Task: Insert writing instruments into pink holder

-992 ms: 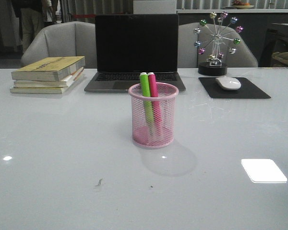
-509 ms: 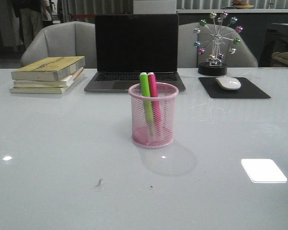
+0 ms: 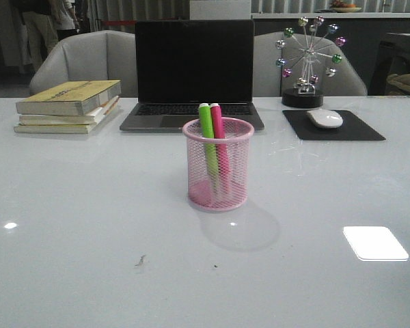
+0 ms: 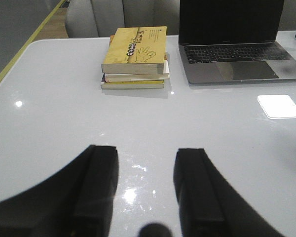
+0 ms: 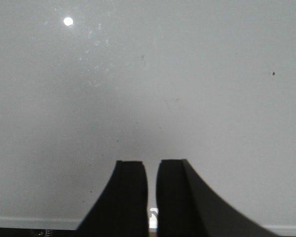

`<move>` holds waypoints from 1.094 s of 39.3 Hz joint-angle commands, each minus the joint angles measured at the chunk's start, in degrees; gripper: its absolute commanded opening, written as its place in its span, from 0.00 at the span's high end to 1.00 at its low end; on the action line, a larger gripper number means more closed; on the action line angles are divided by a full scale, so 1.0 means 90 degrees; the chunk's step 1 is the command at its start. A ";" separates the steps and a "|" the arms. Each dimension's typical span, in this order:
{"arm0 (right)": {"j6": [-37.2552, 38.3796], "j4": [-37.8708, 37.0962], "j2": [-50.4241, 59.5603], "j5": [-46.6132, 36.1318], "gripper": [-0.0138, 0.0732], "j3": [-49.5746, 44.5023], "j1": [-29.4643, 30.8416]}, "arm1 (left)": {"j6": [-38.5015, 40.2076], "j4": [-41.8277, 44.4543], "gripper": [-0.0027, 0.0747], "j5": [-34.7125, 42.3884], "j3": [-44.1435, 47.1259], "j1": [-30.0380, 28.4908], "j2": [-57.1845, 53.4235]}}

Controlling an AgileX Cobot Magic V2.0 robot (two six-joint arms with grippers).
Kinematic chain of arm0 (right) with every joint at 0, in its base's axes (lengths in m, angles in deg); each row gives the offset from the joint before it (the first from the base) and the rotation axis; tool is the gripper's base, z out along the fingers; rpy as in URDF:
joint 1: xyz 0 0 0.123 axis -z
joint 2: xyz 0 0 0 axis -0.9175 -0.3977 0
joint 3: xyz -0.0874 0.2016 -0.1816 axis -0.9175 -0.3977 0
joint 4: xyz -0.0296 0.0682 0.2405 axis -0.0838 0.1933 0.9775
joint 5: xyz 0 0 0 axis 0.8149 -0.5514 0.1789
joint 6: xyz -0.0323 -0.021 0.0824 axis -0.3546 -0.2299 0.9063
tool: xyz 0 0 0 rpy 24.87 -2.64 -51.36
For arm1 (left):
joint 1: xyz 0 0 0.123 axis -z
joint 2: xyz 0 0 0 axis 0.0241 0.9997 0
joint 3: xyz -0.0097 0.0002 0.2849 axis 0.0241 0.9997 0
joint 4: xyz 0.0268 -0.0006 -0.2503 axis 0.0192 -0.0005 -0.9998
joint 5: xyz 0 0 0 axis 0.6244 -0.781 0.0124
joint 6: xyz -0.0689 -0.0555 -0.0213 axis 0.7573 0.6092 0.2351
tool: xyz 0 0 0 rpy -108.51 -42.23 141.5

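Observation:
The pink holder (image 3: 236, 171) stands upright mid-table in the front view. Two writing instruments stand in it side by side, their tops just above the rim: a lime green pen (image 3: 206, 130) and a magenta pink pen (image 3: 218, 133). Neither arm shows in the front view. In the left wrist view my left gripper (image 4: 145, 154) is open over bare table, with nothing between its fingers. My right gripper (image 5: 152, 165) hangs over bare table with its fingers nearly together and nothing between them. The holder appears in neither wrist view.
Behind the holder sits an open laptop (image 3: 193, 75). A stack of books (image 3: 68, 106) lies at the back left. At the back right are a white mouse (image 3: 324, 119) on a black pad (image 3: 331, 126) and a ball ornament (image 3: 304, 61).

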 commanded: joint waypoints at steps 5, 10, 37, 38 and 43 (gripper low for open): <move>-0.0048 0.0446 0.0090 -0.0314 0.80 0.0194 0.0033 | 0.0007 -0.0075 0.52 0.0531 -0.0185 -0.0009 -0.0018; -0.0048 0.0619 0.0090 -0.0242 0.81 0.0194 0.0033 | 0.0007 -0.0075 0.52 0.0531 -0.0185 -0.0009 -0.0018; -0.0048 0.0619 0.0166 -0.0184 0.81 0.0194 0.0015 | 0.0007 -0.0075 0.53 0.0531 -0.0185 -0.0009 -0.0018; -0.0048 0.0619 0.0240 -0.0191 0.81 0.0194 0.0015 | 0.0007 -0.0075 0.53 0.0531 -0.0185 -0.0009 -0.0018; -0.0048 0.0619 0.0587 -0.0191 0.81 0.0188 -0.0125 | 0.0007 -0.0075 0.53 0.0531 -0.0185 -0.0009 -0.0018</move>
